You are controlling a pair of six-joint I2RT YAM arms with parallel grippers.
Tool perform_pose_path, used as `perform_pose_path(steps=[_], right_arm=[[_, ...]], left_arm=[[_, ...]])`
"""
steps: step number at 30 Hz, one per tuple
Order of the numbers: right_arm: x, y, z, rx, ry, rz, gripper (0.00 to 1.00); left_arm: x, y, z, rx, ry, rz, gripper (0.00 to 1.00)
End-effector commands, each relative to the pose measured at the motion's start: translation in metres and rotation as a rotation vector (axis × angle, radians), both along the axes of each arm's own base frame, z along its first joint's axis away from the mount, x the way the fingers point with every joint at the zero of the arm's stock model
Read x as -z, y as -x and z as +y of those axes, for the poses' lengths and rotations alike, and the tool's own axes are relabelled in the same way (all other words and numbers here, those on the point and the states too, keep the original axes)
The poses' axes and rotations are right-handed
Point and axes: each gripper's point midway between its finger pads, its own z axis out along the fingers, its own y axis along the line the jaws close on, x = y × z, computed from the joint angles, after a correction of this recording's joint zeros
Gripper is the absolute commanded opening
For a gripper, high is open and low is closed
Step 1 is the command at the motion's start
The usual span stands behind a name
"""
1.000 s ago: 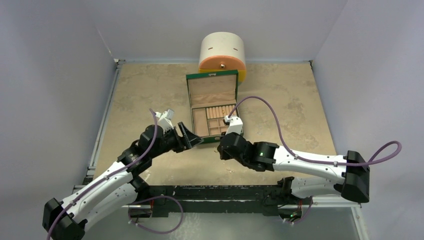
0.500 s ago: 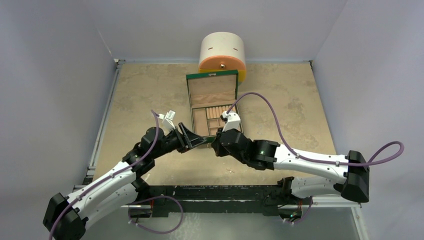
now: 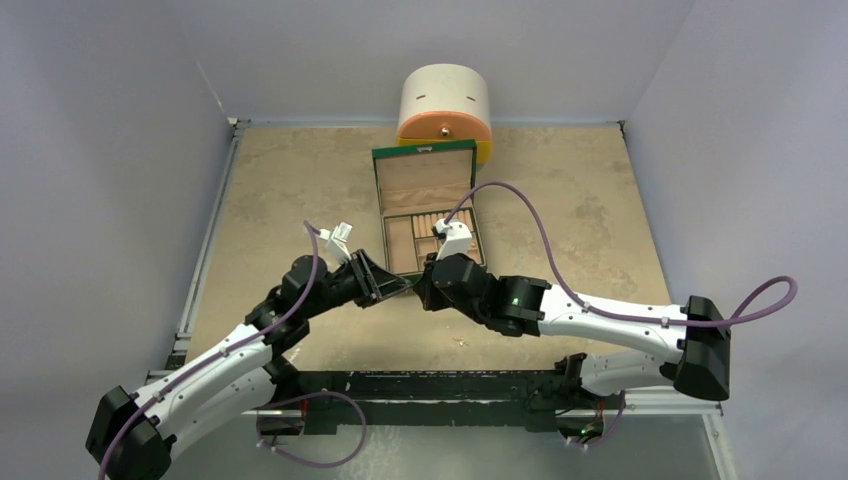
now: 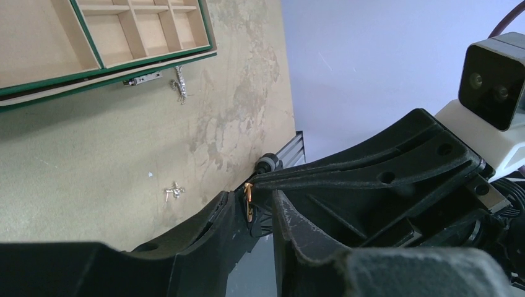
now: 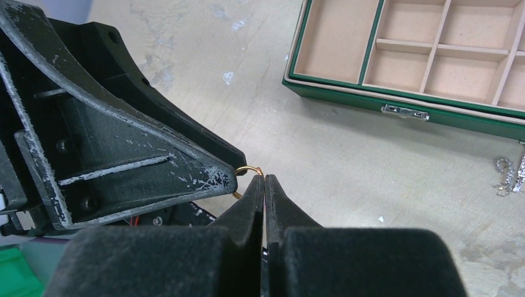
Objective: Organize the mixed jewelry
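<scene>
A small gold ring is pinched at the tips of my right gripper, whose jaws are pressed together. The ring also shows in the left wrist view, in the gap between the spread fingers of my left gripper. The two grippers meet tip to tip above the table, just in front of the green box; left gripper, right gripper. A silvery piece lies by the box clasp and shows in the right wrist view. Another small silvery piece lies on the table.
The open green box with tan compartments stands mid-table; its front wall carries a metal clasp. A white and orange cylinder stands behind it. Grey walls close in the table on three sides.
My right gripper has moved left and forward until its tips met the left gripper's. The left gripper shifted slightly toward it.
</scene>
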Motion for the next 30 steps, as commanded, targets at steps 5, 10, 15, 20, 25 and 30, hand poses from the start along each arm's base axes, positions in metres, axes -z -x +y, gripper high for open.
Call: perform_pose_path(steps=[5, 10, 15, 20, 25, 30], right_arm=[[-0.032, -0.003, 0.014, -0.005, -0.094, -0.033, 0.0], [-0.033, -0.002, 0.015, -0.009, -0.101, -0.03, 0.0], [-0.033, -0.002, 0.015, -0.01, -0.108, -0.03, 0.0], [-0.033, 0.0, 0.015, -0.017, -0.114, -0.026, 0.0], [-0.035, 0.003, 0.01, -0.017, -0.127, -0.026, 0.08], [-0.042, 0.015, 0.004, -0.061, -0.183, -0.011, 0.24]], left_arm=[[-0.016, 0.001, -0.002, 0.024, 0.038, -0.061, 0.23], [-0.014, 0.001, -0.002, 0.026, 0.029, -0.062, 0.13], [-0.013, 0.002, -0.002, 0.025, 0.023, -0.058, 0.0], [-0.016, 0.001, -0.001, 0.024, 0.028, -0.065, 0.0], [-0.019, 0.001, -0.001, 0.02, 0.033, -0.074, 0.0], [-0.025, 0.0, -0.002, 0.022, 0.048, -0.095, 0.0]])
